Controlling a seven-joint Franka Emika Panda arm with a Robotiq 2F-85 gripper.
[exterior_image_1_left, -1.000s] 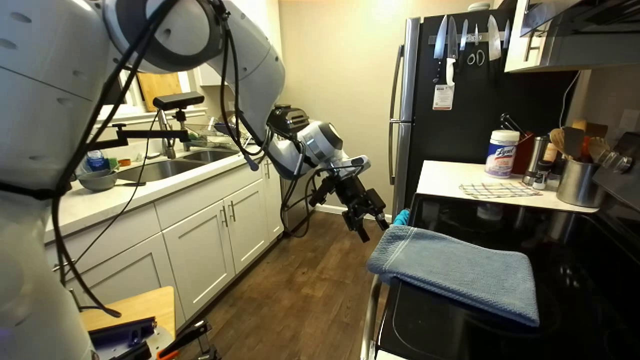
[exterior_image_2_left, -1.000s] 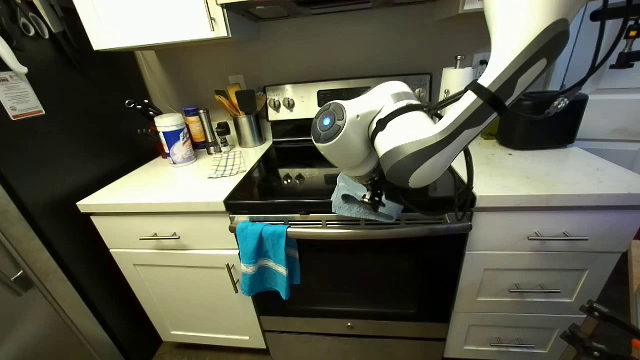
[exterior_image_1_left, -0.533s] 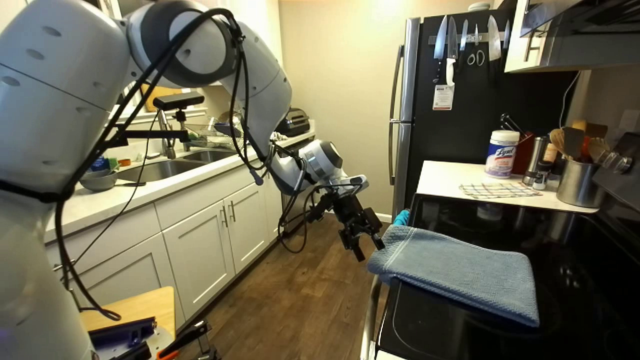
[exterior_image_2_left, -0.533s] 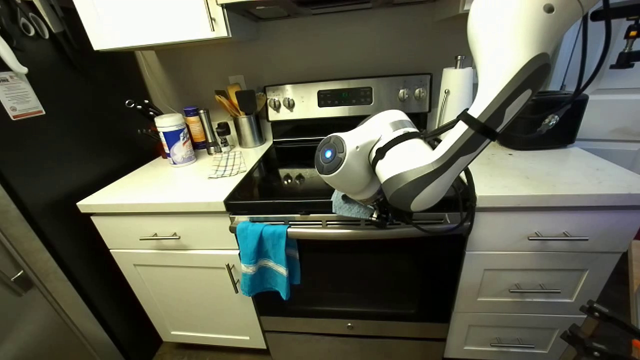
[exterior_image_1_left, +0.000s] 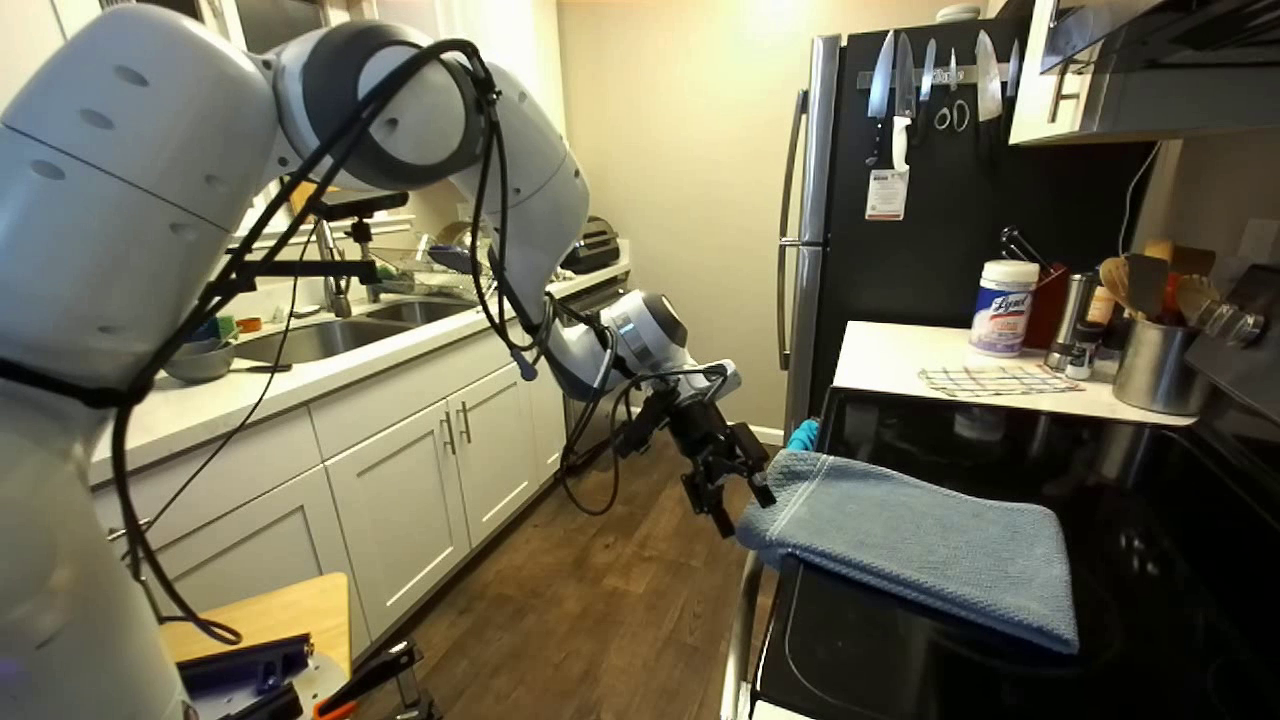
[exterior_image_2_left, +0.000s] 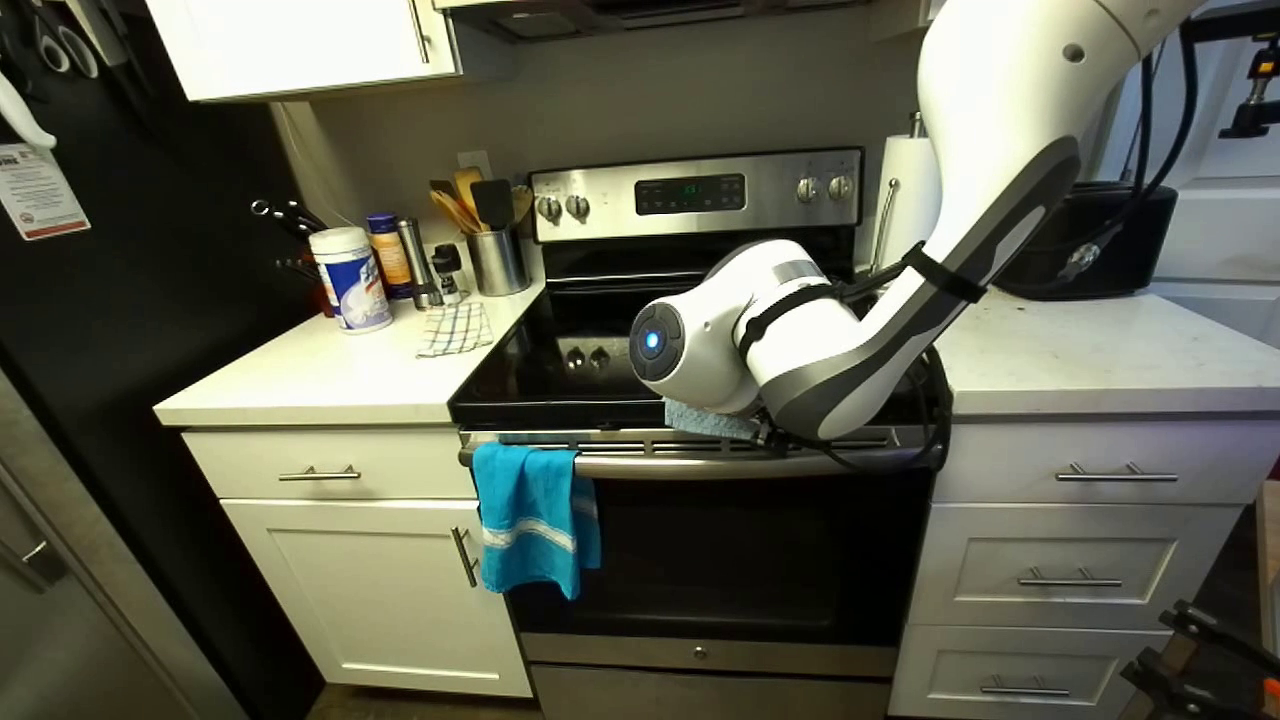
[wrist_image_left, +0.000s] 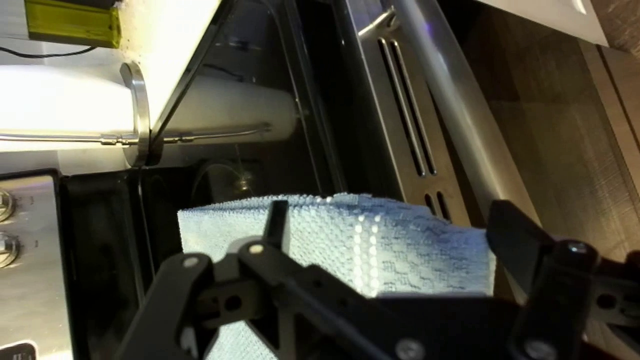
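Blue-grey and textured, a folded towel lies flat on the stove, one end reaching past the stove's front edge, which likely leaves that end easier to get at. The claw, spread apart and holding nothing, is at the stove's front, beside that end; whether they touch is unclear. A bright blue cloth hangs over the stove's handle, presumably to dry.

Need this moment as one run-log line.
black two-finger gripper: open | nearest: folded grey-blue textured towel on black glass stovetop, end overhanging at front | contact: unclear | steel oven handle: turquoise towel hanging
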